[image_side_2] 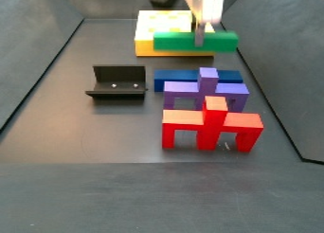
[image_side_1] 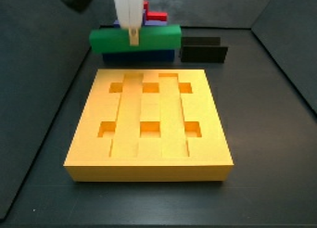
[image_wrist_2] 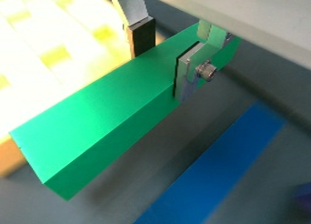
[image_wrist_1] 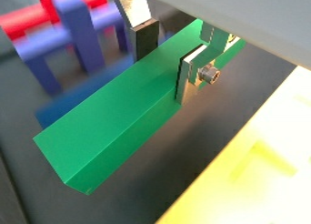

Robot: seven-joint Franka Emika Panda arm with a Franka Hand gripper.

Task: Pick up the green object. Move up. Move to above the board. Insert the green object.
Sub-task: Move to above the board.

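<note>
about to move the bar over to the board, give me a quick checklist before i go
1. Gripper jaws shut on green bar: ok.
2. Bar lifted off the blue bar: ok.
3. Grip centred on the bar: ok.
4. Bar above the board: not ok, it hangs behind the board's far edge in a side view.
5. Board grooves free of pieces: ok.
6. Black fixture out of the path: ok.

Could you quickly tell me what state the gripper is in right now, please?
Gripper: shut on the green bar, held off the floor beside the board.
</note>
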